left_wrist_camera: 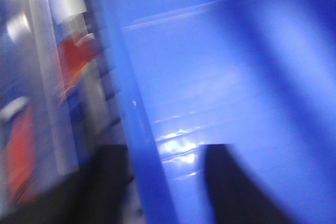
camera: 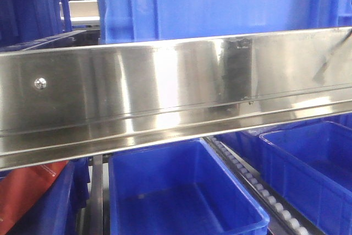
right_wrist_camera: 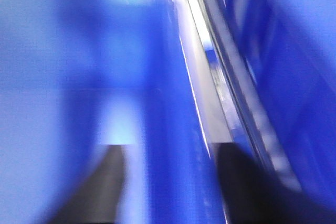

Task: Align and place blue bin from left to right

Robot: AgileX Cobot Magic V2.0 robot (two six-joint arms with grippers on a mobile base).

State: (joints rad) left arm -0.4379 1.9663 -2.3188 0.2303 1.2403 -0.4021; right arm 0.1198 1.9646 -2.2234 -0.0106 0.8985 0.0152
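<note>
The blue bin (camera: pixel 165 149) sits low in the front view, under a steel rail; neither arm shows there. In the blurred left wrist view my left gripper (left_wrist_camera: pixel 164 182) straddles the bin's left wall (left_wrist_camera: pixel 139 119), with one dark finger (left_wrist_camera: pixel 105 182) outside and the other inside. In the right wrist view my right gripper (right_wrist_camera: pixel 170 182) straddles the bin's right wall (right_wrist_camera: pixel 173 103) in the same way. Both look shut on the wall, and the bin stays sharper than the smeared background.
A wide steel rail (camera: pixel 176 92) crosses the front view, with a large blue bin (camera: pixel 220 4) above it. A roller track (camera: pixel 258 185) and another blue bin (camera: pixel 313 169) lie right of the held bin. A red bag (camera: pixel 30 191) lies in the bin to the left.
</note>
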